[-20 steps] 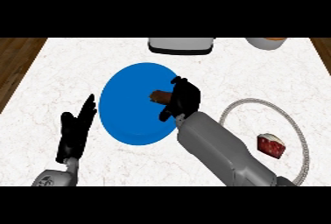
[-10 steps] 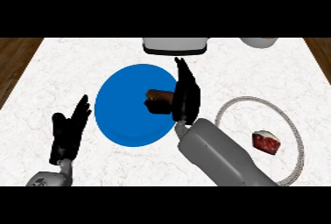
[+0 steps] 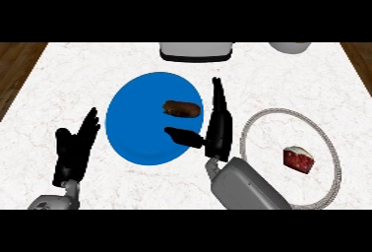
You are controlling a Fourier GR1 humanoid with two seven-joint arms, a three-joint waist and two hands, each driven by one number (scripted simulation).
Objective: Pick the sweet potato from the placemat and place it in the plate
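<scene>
A brown sweet potato (image 3: 181, 108) lies on the round blue plate (image 3: 141, 128), toward its right side. My right hand (image 3: 216, 129) stands open just right of it, fingers straight and pointing away, thumb stretched left under the potato without touching it. The placemat (image 3: 328, 143) with its pale rim sits to the right and holds a red piece of cake (image 3: 298, 158). My left hand (image 3: 75, 147) rests open at the lower left, fingers up, beside the plate.
A grey-white appliance (image 3: 197, 50) stands at the counter's back edge, and a pale bowl (image 3: 291, 47) at the back right. Wooden floor (image 3: 16, 61) shows beyond the counter's left and right edges.
My right hand, curled over the sweet potato a second ago, has opened and shifted right, so the potato now lies uncovered on the plate. The left hand barely moved.
</scene>
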